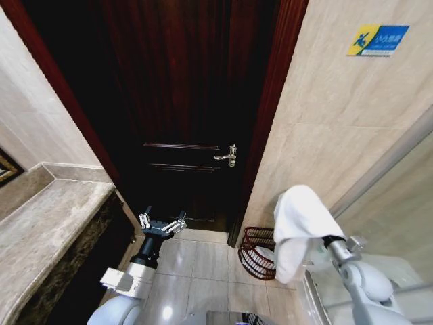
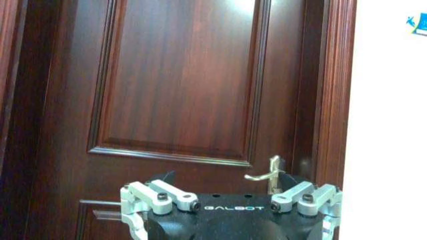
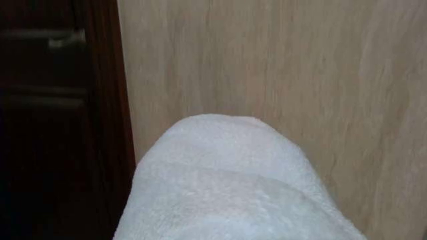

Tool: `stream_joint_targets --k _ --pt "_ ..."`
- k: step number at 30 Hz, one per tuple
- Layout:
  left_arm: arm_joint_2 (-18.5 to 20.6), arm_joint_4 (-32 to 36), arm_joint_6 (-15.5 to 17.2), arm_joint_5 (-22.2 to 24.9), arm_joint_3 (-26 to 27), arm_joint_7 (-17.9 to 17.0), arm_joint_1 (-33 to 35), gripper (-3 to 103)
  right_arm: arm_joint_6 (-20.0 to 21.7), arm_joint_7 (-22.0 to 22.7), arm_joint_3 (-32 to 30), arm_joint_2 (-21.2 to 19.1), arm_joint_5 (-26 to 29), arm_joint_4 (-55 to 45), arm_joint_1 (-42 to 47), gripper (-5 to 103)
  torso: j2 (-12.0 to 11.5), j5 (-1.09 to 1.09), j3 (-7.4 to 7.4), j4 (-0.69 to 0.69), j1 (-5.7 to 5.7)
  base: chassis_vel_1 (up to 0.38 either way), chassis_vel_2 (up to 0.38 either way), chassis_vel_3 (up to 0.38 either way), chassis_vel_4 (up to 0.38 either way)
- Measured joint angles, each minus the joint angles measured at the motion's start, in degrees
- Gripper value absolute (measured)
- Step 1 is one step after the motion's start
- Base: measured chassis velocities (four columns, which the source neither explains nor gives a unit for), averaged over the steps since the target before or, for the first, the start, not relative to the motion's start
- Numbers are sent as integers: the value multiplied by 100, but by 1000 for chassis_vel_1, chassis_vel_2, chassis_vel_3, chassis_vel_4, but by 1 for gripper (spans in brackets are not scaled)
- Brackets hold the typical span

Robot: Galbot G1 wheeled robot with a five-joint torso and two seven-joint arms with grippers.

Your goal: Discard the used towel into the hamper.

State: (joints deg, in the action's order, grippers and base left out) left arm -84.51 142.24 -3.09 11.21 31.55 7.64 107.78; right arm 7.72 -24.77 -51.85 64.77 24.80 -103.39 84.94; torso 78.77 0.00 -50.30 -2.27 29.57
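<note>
The white terry-cloth towel (image 1: pixel 298 227) drapes over the right tool (image 1: pixel 323 242) at lower right of the head view, hiding its grip; I cannot tell its state. Just below-left stands the reddish-brown woven hamper (image 1: pixel 256 254). The left tool (image 1: pixel 162 224), spread, waits lower centre.

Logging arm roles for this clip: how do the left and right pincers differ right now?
The left pincer is open and empty, held out low toward the dark wooden door; the right pincer is covered by the white towel draped over it. The left hangs above bare floor tiles, while the right, with its towel, is lower down beside the hamper by the wall. Both point ahead.
</note>
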Motion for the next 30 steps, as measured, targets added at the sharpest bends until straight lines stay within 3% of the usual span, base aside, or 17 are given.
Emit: stream_joint_targets --k 8,10,13,18,26,28,30 --pt "0 0 0 0 0 0 0 100 212 -472 83 -474 -49 125 -191 11 0 1 0 -1 0 0 0 0 0" --pt "0 0 0 0 0 0 0 100 216 -382 86 -526 53 61 -266 11 0 1 0 -1 0 0 0 0 0" --pt "0 0 0 0 0 0 0 100 140 173 170 -677 496 -67 -545 11 0 -2 0 -3 0 0 0 0 0" --pt "0 0 0 0 0 0 0 100 126 202 293 -765 505 163 -682 11 0 -2 0 -2 0 0 0 0 0" --pt "0 0 0 0 0 0 0 100 304 -446 693 -1130 -123 1077 -711 11 0 3 0 2 0 0 0 0 0" --pt "0 0 0 0 0 0 0 100 312 -903 909 -1515 -467 1450 -926 11 0 0 0 0 0 0 0 0 0" --pt "0 0 0 0 0 0 0 100 309 -1046 1025 -1689 -539 1565 -1025 11 0 1 -1 -1 0 0 0 0 0"
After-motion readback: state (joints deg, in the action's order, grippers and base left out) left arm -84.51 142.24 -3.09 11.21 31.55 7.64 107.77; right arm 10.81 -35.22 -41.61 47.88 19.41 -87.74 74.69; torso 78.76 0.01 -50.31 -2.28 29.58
